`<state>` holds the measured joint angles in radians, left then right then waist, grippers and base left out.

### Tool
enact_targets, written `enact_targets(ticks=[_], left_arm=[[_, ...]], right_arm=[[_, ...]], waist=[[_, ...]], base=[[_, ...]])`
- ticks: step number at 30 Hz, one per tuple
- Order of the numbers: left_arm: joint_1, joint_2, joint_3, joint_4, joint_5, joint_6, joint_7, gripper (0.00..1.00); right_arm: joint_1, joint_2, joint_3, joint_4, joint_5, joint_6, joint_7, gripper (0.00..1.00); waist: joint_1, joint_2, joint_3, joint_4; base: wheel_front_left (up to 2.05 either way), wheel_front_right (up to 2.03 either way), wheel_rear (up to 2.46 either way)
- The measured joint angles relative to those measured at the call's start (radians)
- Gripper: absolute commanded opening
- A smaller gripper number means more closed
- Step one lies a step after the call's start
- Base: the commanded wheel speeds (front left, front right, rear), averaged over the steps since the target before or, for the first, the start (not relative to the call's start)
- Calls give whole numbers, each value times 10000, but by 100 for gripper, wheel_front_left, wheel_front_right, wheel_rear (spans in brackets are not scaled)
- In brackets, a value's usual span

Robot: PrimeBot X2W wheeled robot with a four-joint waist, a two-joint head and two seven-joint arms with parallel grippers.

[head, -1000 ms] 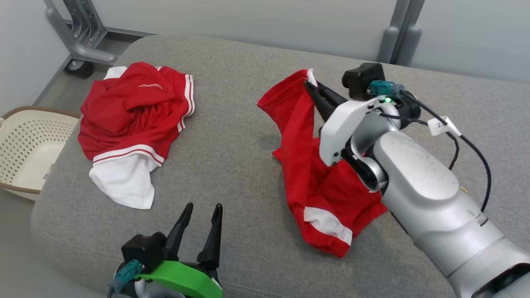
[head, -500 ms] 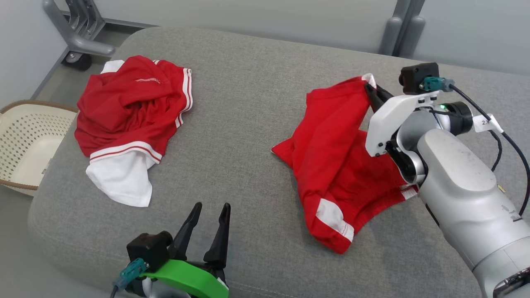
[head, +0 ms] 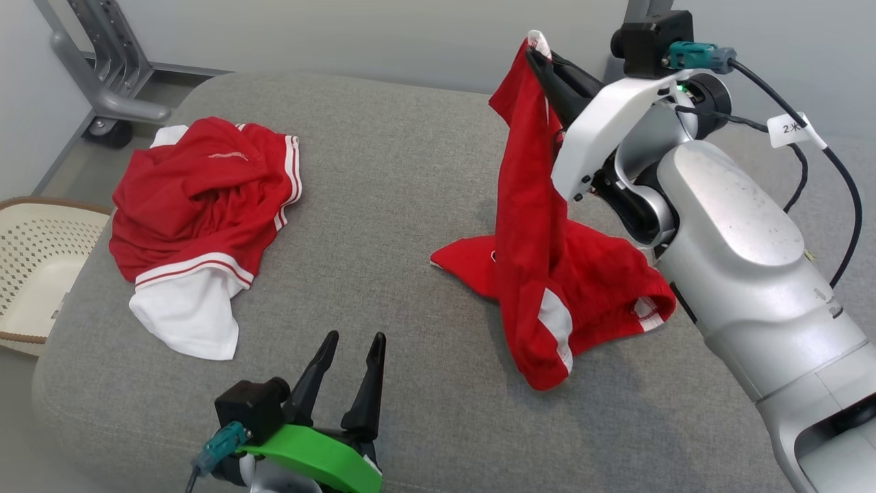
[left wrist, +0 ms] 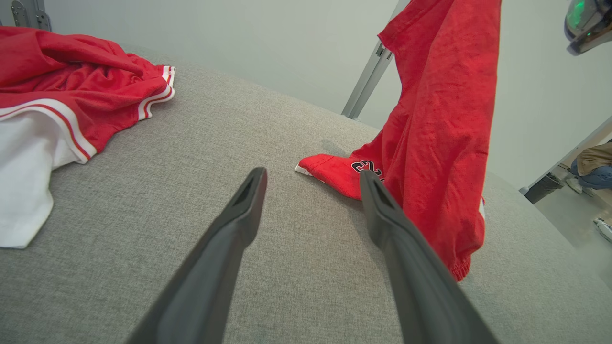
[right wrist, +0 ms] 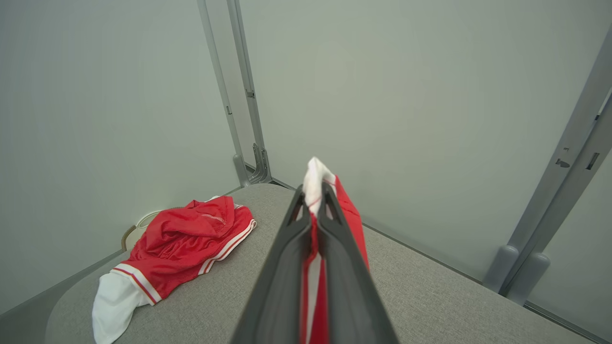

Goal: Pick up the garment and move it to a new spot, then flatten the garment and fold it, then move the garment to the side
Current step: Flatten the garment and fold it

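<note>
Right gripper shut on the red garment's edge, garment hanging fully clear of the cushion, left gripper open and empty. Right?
Wrong on one point: the red garment isn't clear of the cushion. In the head view the right gripper is shut on its edge, but its lower part lies bunched on the cushion. The left gripper is open and empty, as said.

Cream basket (head: 31, 239) beside grey cushion (head: 383, 205)
</note>
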<state>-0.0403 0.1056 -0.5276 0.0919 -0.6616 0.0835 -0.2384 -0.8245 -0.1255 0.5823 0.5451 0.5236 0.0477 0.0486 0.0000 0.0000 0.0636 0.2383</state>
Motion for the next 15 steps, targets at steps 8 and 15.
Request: enact_targets(ticks=[8, 15], left_arm=[[1, -17, -19, 71, -33, 0, 0, 100], [1, -36, -44, 125, -33, 0, 0, 100]], right_arm=[[-65, 573, -280, -943, 1101, 48, 316, 0], [-63, 642, -537, -1965, 2234, -67, 334, 0]], waist=[[0, 0, -222, -52], [0, 0, -317, -90]], base=[[0, 0, 0], [0, 0, 0]])
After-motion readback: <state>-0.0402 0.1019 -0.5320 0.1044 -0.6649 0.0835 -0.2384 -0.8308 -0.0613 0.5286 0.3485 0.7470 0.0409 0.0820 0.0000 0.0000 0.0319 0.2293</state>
